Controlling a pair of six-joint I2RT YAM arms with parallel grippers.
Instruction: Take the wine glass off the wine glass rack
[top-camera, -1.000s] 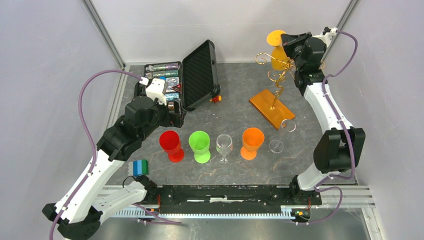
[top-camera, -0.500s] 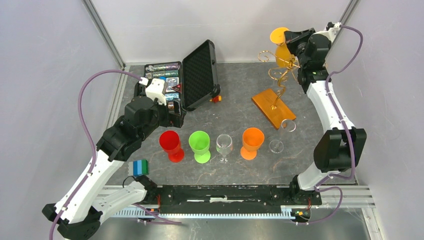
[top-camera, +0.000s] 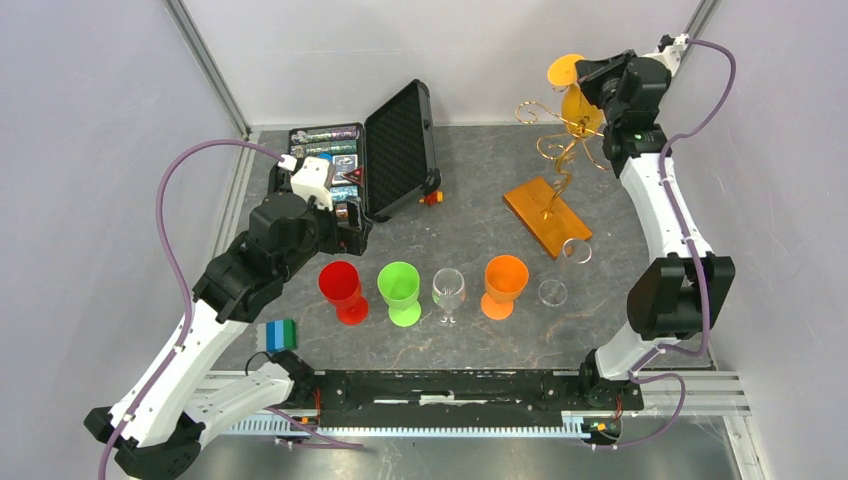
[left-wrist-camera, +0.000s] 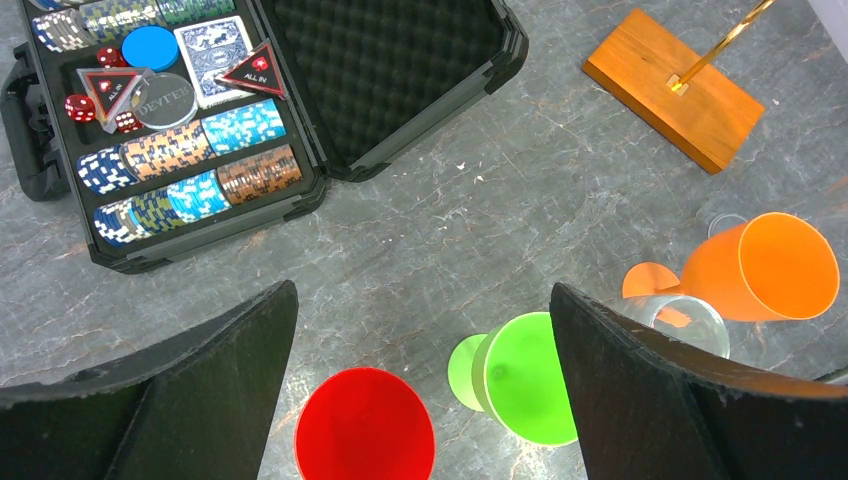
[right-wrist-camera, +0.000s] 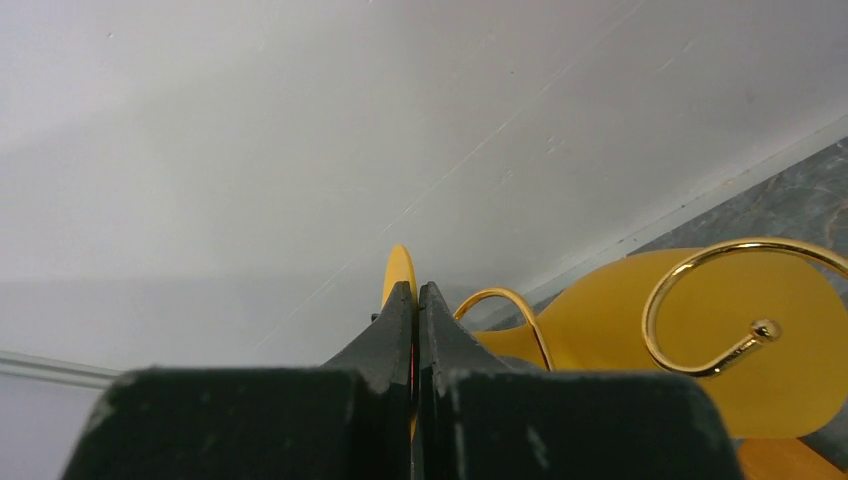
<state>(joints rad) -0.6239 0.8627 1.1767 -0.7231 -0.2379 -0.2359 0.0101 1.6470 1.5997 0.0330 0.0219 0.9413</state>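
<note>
At far right, the right gripper (right-wrist-camera: 415, 295) pinches the yellow wine glass (right-wrist-camera: 600, 330) by its foot, among the curls of the wine glass rack (top-camera: 548, 218) and seemingly not yet clear. The left gripper (left-wrist-camera: 420, 300) is wide open.

The rack (top-camera: 557, 165) is thin gold metal wire, polished and shiny. Its base (top-camera: 545, 218) is orange-brown wood with a smooth, lightly satin face. The yellow glass (right-wrist-camera: 600, 340) looks like matt, faintly translucent plastic. The red cup (left-wrist-camera: 365, 425), green cup (left-wrist-camera: 530, 375) and orange cup (left-wrist-camera: 765, 265) look like the same smooth plastic, while the clear glass (top-camera: 449, 290) is transparent and glossy. The case (left-wrist-camera: 390, 60) has a hard black shell lined with dimpled foam. The table (top-camera: 470, 200) is dark grey, stone-veined and matt. The left fingers (left-wrist-camera: 640, 400) are matt black with a grainy face.
</note>
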